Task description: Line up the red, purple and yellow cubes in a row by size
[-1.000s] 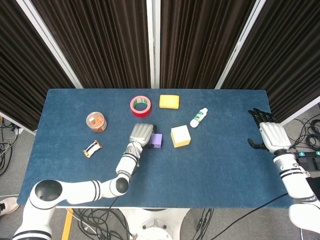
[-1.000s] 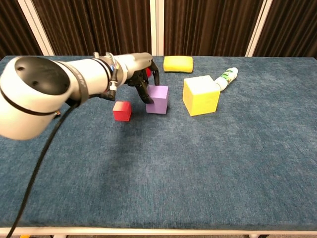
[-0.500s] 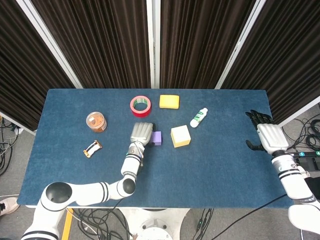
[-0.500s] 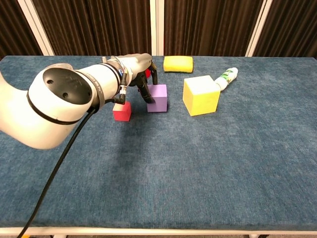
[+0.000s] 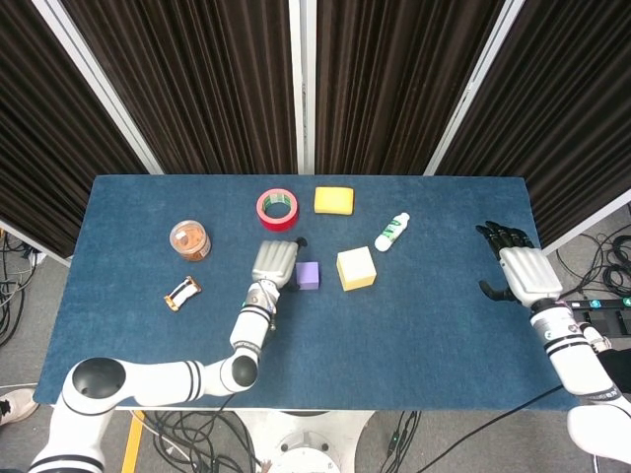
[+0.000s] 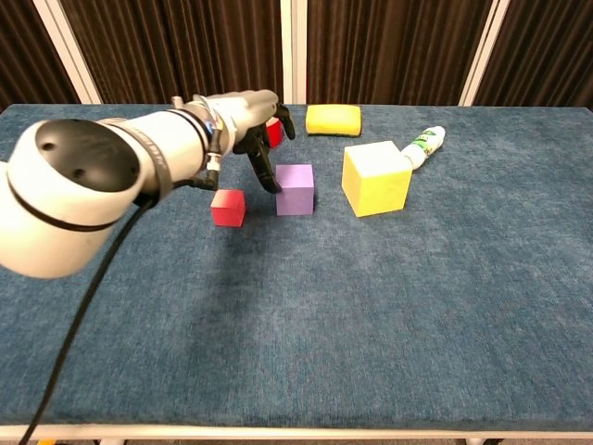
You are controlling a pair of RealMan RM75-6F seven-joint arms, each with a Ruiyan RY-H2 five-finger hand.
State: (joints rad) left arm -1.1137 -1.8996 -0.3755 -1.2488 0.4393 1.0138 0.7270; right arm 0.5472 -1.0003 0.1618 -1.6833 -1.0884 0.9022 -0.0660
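In the chest view the red cube (image 6: 228,207), the purple cube (image 6: 295,189) and the yellow cube (image 6: 375,177) stand left to right on the blue table, smallest to largest. My left hand (image 6: 252,130) hovers just behind and left of the purple cube with its fingertips (image 6: 269,176) hanging beside the cube's left face, holding nothing. The head view shows the left hand (image 5: 274,264) apart from the purple cube (image 5: 308,275), left of the yellow cube (image 5: 356,268), and covering the red cube. My right hand (image 5: 520,271) lies open near the table's right edge.
A red tape roll (image 5: 277,208) and a yellow sponge (image 5: 334,200) lie behind the cubes. A white bottle (image 5: 391,232) lies to the right of them. A jar with orange contents (image 5: 189,239) and a small wrapped item (image 5: 181,293) sit at the left.
My left hand has let go of the purple cube and drawn back to the left. The purple cube now stands free. The right hand has drifted slightly toward the near edge.
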